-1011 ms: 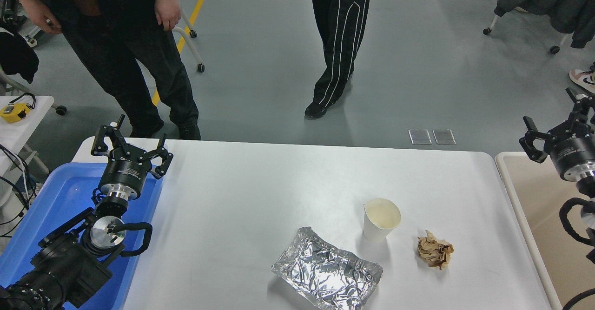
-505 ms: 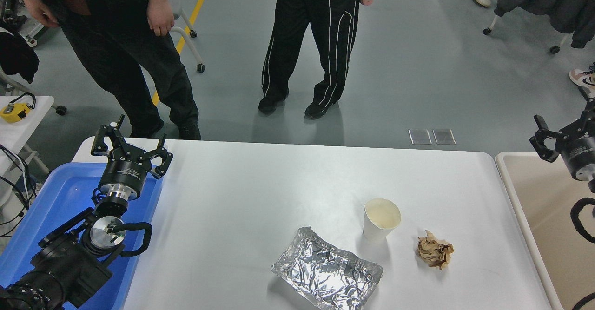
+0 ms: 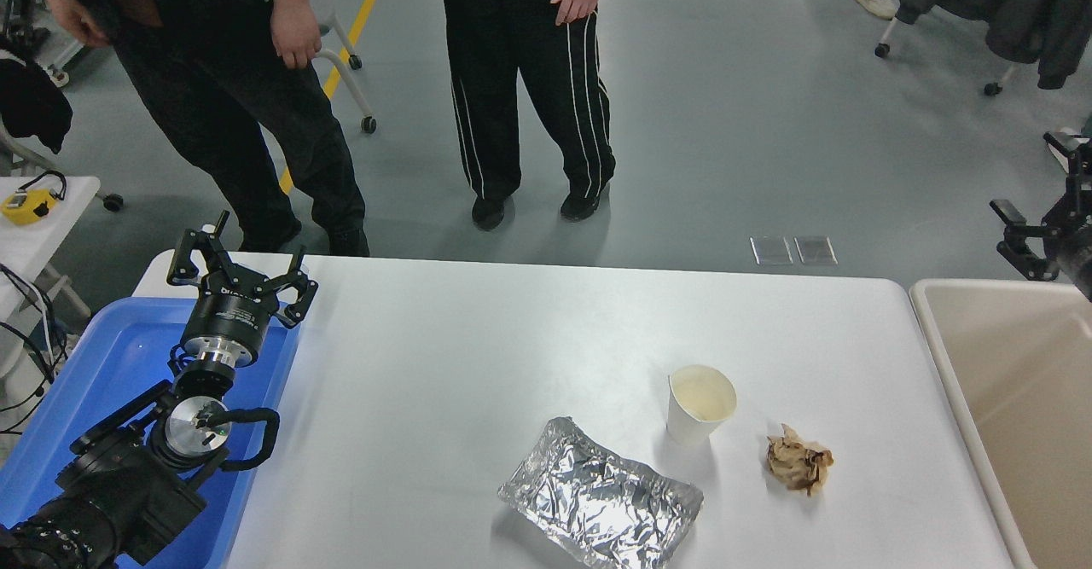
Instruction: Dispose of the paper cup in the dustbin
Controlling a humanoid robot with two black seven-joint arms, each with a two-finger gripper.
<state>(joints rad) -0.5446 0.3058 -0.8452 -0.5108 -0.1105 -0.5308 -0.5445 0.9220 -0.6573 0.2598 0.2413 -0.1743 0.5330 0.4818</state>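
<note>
Cup (image 3: 701,403): white paper, tapered, cream inside, upright on smooth white table (image 3: 478,356), between crinkled foil tray (image 3: 601,492) and crumpled brown paper ball (image 3: 798,463), touching neither. Bin (image 3: 1007,381): beige plastic, rounded pale rim, beyond table's right edge. Left gripper (image 3: 239,275): fingers spread wide over blue tray (image 3: 102,364). Right gripper (image 3: 1045,240): at right edge above bin, fingers spread, holding nothing.

Bright even overhead light; soft shadows; sharp focus; foil tray (image 3: 601,492) glinting.

White paper cup (image 3: 701,404) upright, dustbin (image 3: 938,356) w/ pale rim rightward
</note>
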